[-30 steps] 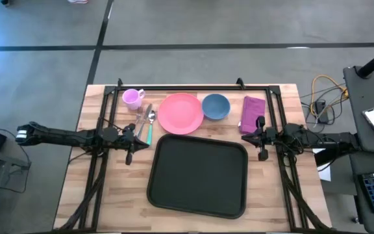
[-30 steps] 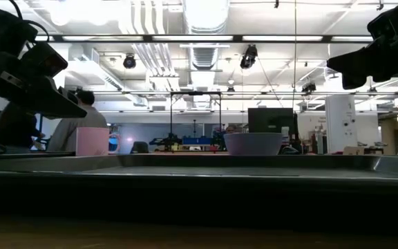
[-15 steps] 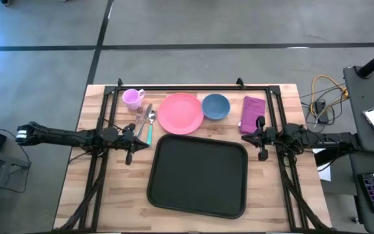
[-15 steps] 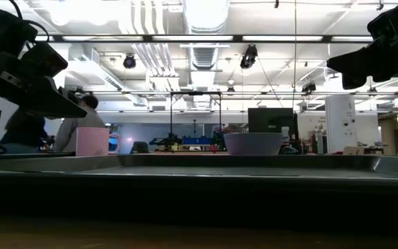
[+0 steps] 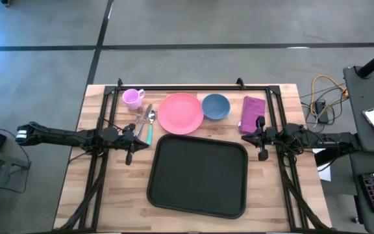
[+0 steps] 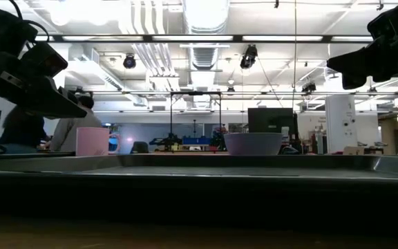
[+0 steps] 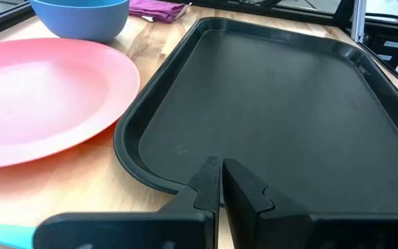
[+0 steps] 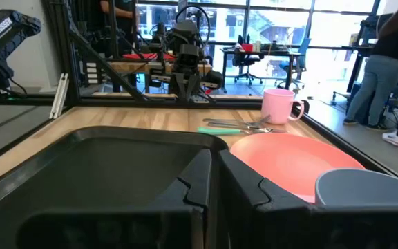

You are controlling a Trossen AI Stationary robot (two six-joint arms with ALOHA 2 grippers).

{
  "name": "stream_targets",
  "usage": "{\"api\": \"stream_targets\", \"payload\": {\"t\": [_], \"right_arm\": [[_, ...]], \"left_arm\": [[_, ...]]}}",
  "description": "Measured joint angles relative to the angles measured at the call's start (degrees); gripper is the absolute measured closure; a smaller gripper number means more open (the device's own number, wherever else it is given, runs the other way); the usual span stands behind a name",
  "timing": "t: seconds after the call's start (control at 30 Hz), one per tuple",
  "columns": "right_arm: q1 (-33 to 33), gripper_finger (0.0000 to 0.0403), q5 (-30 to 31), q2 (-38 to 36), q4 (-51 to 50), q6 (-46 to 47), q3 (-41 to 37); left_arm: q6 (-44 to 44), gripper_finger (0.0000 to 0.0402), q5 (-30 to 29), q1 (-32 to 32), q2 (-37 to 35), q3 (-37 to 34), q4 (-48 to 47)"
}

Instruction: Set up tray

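Observation:
The black tray [image 5: 198,175] lies flat on the wooden table, near the middle; it also fills the left wrist view [image 7: 268,97] and shows in the right wrist view [image 8: 88,166]. Behind it sit a pink cup [image 5: 132,98], cutlery [image 5: 147,121], a pink plate [image 5: 180,113], a blue bowl [image 5: 215,106] and a purple napkin [image 5: 252,110]. My left gripper [image 5: 134,138] hovers just left of the tray's far left corner, fingers shut [image 7: 220,181]. My right gripper [image 5: 260,135] hovers off the tray's far right corner, fingers shut [image 8: 214,173]. Neither touches anything.
A black metal frame [image 5: 174,87] runs along the table's far edge and down both sides. The plate and bowl stand close to the tray's far rim. Bare wood lies to the tray's left and right. People show in the room beyond [image 8: 385,62].

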Motion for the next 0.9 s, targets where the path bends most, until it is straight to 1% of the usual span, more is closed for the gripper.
{"api": "stream_targets", "payload": {"t": [0.2,0.3,0.4,0.53,0.6,0.67,0.73,0.77,0.87,0.9], "right_arm": [[0.00,0.0385,0.02,0.00,0.01,-0.67,0.02],[-0.02,0.0385,0.02,0.00,0.05,-6.93,0.01],[-0.02,0.0385,0.02,0.00,0.03,-10.29,0.01],[-0.02,0.0385,0.02,0.00,0.05,-10.90,0.00],[-0.02,0.0385,0.01,0.00,0.04,-9.66,0.00],[0.00,0.0385,-0.07,0.00,0.03,-5.19,0.00],[0.00,0.0385,-0.15,0.00,0.09,3.31,0.01],[0.00,0.0385,-0.15,0.00,0.35,9.62,0.00],[0.00,0.0385,-0.11,-0.02,2.31,34.08,0.00],[0.02,0.0385,0.25,-0.02,3.05,40.24,0.00]], "left_arm": [[0.01,0.0401,0.01,0.00,0.01,0.00,0.00],[0.01,0.0401,0.01,0.00,0.00,0.00,0.00],[0.01,0.0401,0.00,-0.01,0.01,0.00,0.00],[0.00,0.0401,0.00,0.01,0.01,0.00,0.00],[-0.01,0.0401,0.01,0.00,0.00,0.00,0.00],[0.01,0.0401,0.01,0.00,0.02,0.00,0.00],[0.00,0.0401,-0.01,0.00,0.01,0.00,0.00],[0.00,0.0401,0.00,-0.01,0.00,0.00,0.00],[0.01,0.0401,0.00,0.00,0.01,-0.01,0.00],[-0.01,0.0401,0.01,0.01,0.02,0.00,0.00]]}}
